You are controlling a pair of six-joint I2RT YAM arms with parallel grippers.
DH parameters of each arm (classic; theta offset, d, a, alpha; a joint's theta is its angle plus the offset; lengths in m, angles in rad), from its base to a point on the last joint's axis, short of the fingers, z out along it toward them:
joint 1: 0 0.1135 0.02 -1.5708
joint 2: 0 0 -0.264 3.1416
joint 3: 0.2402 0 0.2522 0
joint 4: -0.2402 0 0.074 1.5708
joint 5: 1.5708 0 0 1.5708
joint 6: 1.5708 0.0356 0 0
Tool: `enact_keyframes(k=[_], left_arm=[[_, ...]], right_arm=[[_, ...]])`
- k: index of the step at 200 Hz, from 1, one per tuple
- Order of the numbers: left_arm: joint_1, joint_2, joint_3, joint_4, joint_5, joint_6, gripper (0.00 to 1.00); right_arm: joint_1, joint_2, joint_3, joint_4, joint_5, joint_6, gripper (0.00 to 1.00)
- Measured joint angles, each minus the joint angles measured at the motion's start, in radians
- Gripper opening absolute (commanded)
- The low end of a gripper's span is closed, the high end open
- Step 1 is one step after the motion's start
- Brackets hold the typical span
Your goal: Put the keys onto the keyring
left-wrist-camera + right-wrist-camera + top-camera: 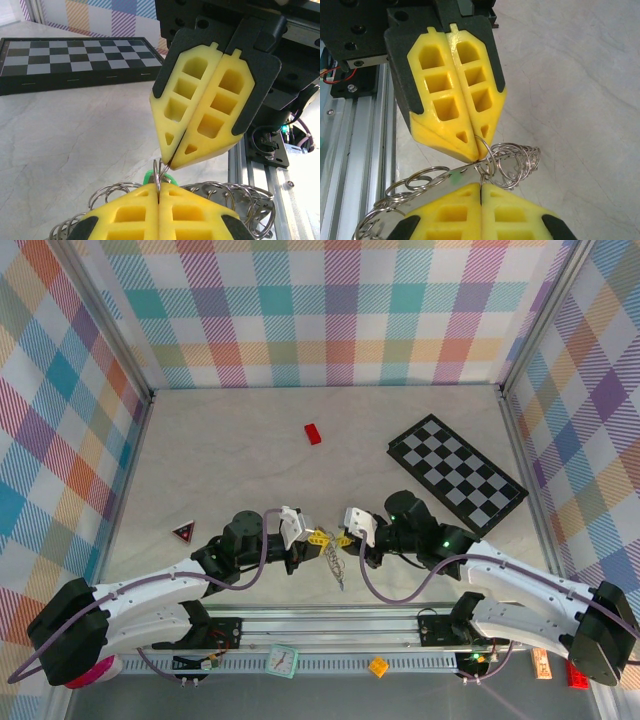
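Yellow-padded left gripper and right gripper meet tip to tip, both clamped tight on the silvery coiled-wire keyring. A green-headed silver key peeks between the tips. Pulling apart could wrench the ring free or drop the key.

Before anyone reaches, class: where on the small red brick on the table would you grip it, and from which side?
Grip the red brick at its middle, fingers on its two long sides, coming straight down from above. It lies flat on the table, long and narrow, at a slant, so the narrow width is probably the easier span; turn the wrist to match.
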Motion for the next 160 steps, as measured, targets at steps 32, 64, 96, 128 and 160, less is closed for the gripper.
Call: enact_keyframes(k=[32, 64, 96, 128, 160], left_arm=[[0.000, 0.000, -0.002, 0.004, -0.002, 0.000, 0.00], [-0.001, 0.000, -0.005, 0.018, -0.004, 0.000, 0.00], [0.000, -0.014, -0.010, 0.034, -0.010, 0.008, 0.00], [0.000, -0.029, -0.019, 0.031, -0.005, 0.038, 0.00], [0.000, -0.041, -0.025, 0.031, 0.028, 0.071, 0.00]], right_arm=[[0.016, 0.027, 0.008, 0.002, -0.024, 0.001, 0.00], [0.021, 0.029, 0.008, 0.007, -0.032, 0.006, 0.20], [0.014, -0.045, -0.008, 0.010, -0.029, 0.018, 0.26], [-0.029, -0.118, -0.016, 0.016, -0.062, 0.050, 0.26], [-0.053, -0.103, -0.016, 0.031, -0.081, 0.081, 0.26]])
